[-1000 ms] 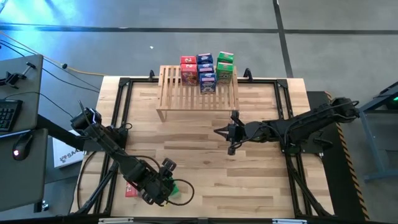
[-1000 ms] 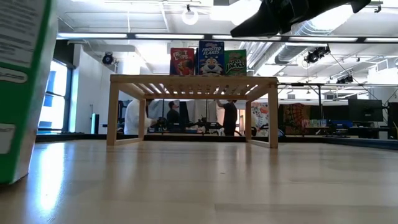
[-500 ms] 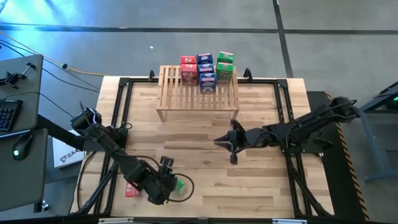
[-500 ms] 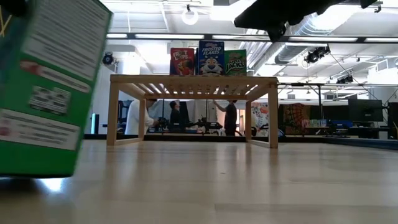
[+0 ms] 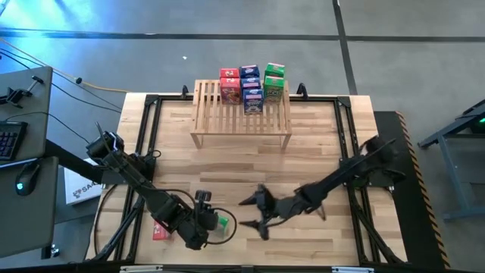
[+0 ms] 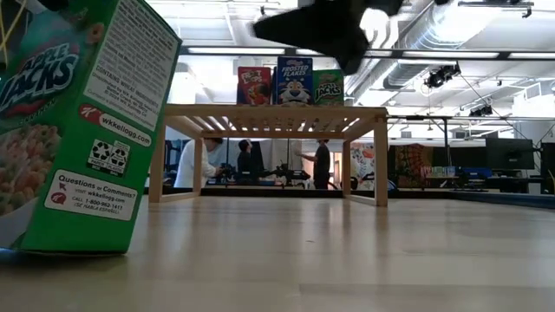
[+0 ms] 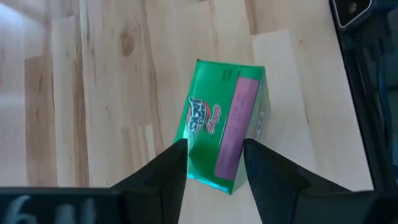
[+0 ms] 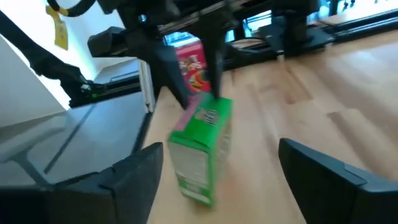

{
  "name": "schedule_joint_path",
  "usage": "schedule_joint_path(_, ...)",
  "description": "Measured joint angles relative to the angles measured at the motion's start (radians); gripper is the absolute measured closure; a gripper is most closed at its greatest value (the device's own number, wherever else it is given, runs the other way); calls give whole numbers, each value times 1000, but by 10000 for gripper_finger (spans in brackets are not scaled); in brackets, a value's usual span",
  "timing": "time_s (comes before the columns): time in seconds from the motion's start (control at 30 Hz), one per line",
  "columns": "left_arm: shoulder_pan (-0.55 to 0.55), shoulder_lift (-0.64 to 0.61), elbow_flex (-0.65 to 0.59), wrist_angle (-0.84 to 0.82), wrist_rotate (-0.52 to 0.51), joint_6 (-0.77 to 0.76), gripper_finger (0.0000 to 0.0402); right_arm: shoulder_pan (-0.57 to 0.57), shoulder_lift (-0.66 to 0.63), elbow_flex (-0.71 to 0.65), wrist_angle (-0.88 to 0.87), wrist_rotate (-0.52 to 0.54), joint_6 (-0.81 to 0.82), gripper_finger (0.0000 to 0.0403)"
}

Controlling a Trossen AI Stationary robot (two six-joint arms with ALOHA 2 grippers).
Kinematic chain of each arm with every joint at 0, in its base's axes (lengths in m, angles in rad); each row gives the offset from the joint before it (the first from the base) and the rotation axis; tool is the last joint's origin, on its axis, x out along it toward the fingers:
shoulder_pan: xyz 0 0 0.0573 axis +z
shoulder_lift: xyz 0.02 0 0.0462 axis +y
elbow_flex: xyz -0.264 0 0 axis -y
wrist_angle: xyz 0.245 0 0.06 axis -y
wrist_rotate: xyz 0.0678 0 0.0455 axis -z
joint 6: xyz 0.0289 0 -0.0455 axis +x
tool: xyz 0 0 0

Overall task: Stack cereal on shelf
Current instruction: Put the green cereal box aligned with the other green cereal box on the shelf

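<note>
A green cereal box point(image 5: 220, 222) stands tilted near the table's front edge, left of centre, with my left gripper point(image 5: 208, 222) shut on it. It fills the left of the low view point(image 6: 78, 130). My right gripper point(image 5: 248, 214) hangs open just to the box's right and points at it point(image 8: 202, 149), apart from it. The wooden shelf point(image 5: 241, 114) stands at the far edge. Red point(image 5: 229, 86), blue point(image 5: 251, 87) and green point(image 5: 273, 82) boxes stand at the shelf's back. Another red box point(image 5: 159, 233) lies at the front left. My left gripper pinches the green box's upper end point(image 7: 214, 171) between its two fingers point(image 7: 174, 163), which slant down from above. The box hangs tilted below them. I cannot tell whether its lower end point(image 8: 193, 190) touches the table.
Black frame rails point(image 5: 151, 136) run along the table's left and right sides. A loose cable point(image 5: 231, 231) loops beside the green box. Bare tabletop lies between the shelf and the grippers. People point(image 6: 247, 160) stand in the room beyond the shelf.
My right gripper has swung from below the shelf toward the near edge and the left, sinking toward the green box, and has opened. My left gripper has rolled in place. This turned the green box about, so its printed front and side now face the low view, tilted.
</note>
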Motion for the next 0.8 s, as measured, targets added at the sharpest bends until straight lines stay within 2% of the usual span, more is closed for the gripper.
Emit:
schedule_joint_path(0.13, -2, 0, 0, 11, 0, -4, 261, 15, 125, 141, -21, -10, 17, 86)
schedule_joint_path(0.33, -2, 0, 0, 18, -3, -4, 272, 20, 230, 285, -137, -13, 77, 86)
schedule_joint_path(0.6, -4, -3, -50, 83, -23, -12, 273, 27, 311, 351, -144, 60, 62, 86)
schedule_joint_path(0.8, -17, -3, -62, 103, -57, -28, 273, 19, 331, 371, -134, 67, 100, 86)
